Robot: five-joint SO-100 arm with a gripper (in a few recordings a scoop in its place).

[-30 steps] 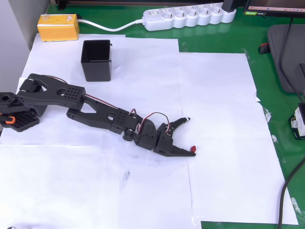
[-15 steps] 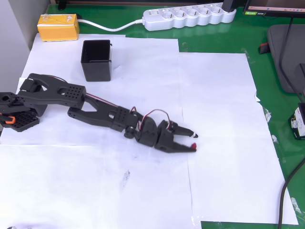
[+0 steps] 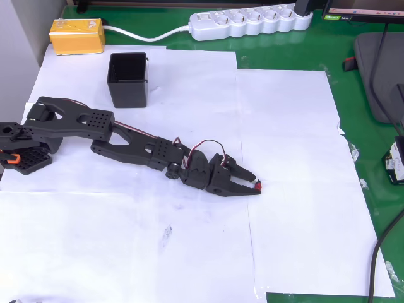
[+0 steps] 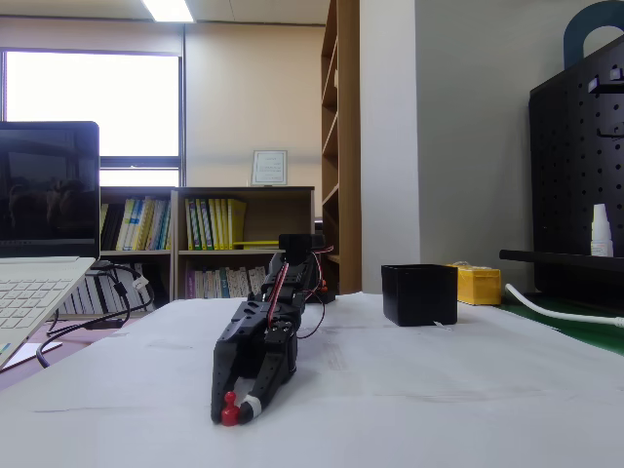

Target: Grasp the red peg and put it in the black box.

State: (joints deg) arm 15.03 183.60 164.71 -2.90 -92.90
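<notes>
Green bench [image 3: 284, 47] covered with white paper sheets [image 3: 290, 145].

In the overhead view, the black box [image 3: 127, 79] stands on the paper at upper left, a yellow block [image 3: 77, 35] sits on the green in the top left corner, and a white power strip [image 3: 251, 22] lies along the top edge. The arm's base [image 3: 22, 151] rests at the left edge, and the red peg [image 3: 259, 185] lies on the paper near the middle.

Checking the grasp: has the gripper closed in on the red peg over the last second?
Yes. In the overhead view the gripper has narrowed its jaws around the tiny red peg; the square black plastic box stayed put.
</notes>
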